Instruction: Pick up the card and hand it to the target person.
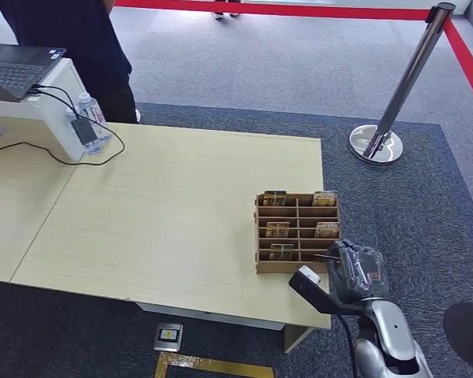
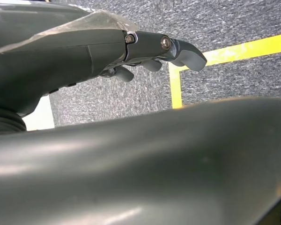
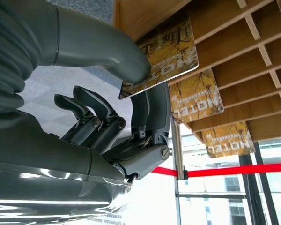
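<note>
A person (image 1: 85, 47) stands at the far left corner behind the laptop (image 1: 16, 67). Mid-table is bare wood (image 1: 180, 213). At the right edge, the wooden rack (image 1: 298, 232) holds cards, and the right hand (image 3: 132, 93) pinches one card (image 3: 164, 56) between thumb and fingers at the rack's near side. The left hand (image 2: 150, 54) hangs over the carpet, fingers loosely extended, holding nothing.

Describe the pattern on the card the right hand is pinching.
Card: golden-yellow with dark branch-like print and lettering; the right wrist view shows it best.
</note>
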